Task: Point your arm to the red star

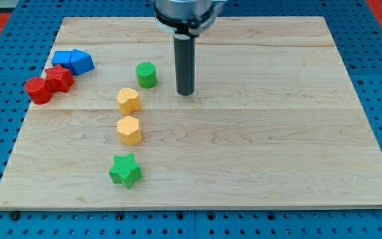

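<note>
So my tip (186, 91) had no fingers, just a bare rod. From it, the red star (59, 78) lay well off toward the view's left, beyond the green cylinder (146, 74).

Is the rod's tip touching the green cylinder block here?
Apart. The camera view shows bare wood between my tip and the green cylinder block, which sits to the tip's left in the view.

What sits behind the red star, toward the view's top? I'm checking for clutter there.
Two blue blocks touch its upper side; the red cylinder touches the red star at lower left. My tip is far right. Nothing looks hidden.
</note>
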